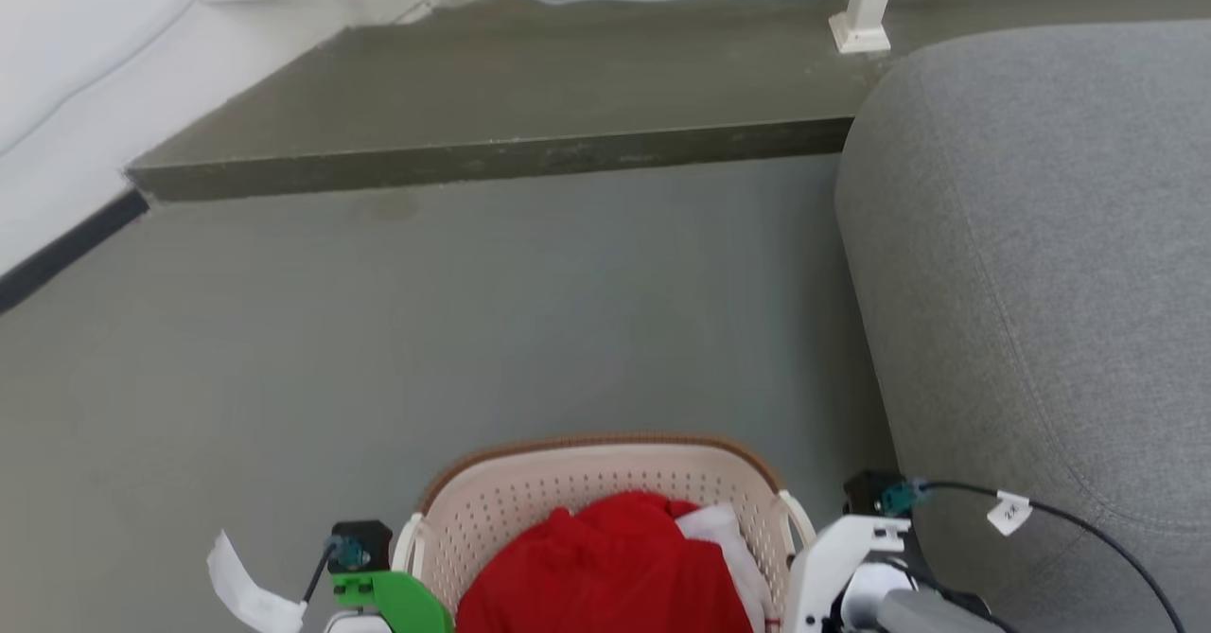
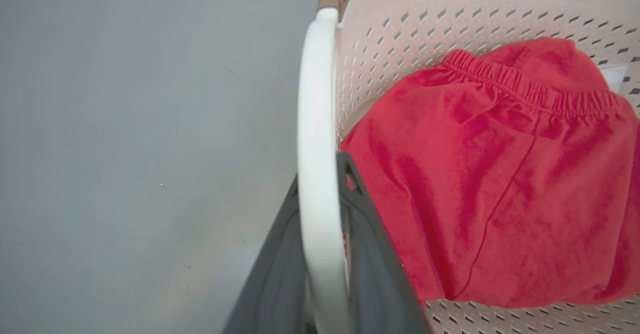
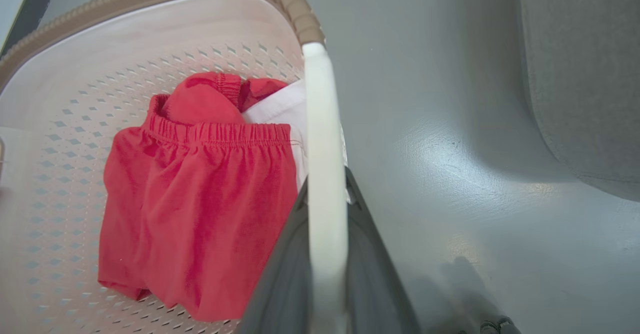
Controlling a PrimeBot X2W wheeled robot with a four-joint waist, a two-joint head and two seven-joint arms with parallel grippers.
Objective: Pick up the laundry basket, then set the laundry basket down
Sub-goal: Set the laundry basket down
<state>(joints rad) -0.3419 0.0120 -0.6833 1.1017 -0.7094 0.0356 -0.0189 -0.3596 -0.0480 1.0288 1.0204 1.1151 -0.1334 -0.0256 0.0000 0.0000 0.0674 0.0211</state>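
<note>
The laundry basket [image 1: 605, 446], cream and perforated with a brown woven rim, sits at the bottom middle of the head view, between my two wrists. It holds a red garment [image 1: 605, 567] and a white cloth [image 1: 711, 525]. In the left wrist view my left gripper [image 2: 321, 174] is shut on the basket's white side handle [image 2: 314, 99], one dark finger on each side. In the right wrist view my right gripper [image 3: 326, 186] is shut on the opposite white handle [image 3: 322, 124] in the same way. I cannot tell whether the basket's base touches the floor.
A grey sofa [image 1: 1041, 283] stands close on the right, its side beside my right wrist [image 1: 851, 557]. Ahead, a raised dark step [image 1: 492, 155] crosses the grey floor [image 1: 426, 330], with a white furniture leg [image 1: 866, 8] on it. A white wall [image 1: 57, 94] runs along the left.
</note>
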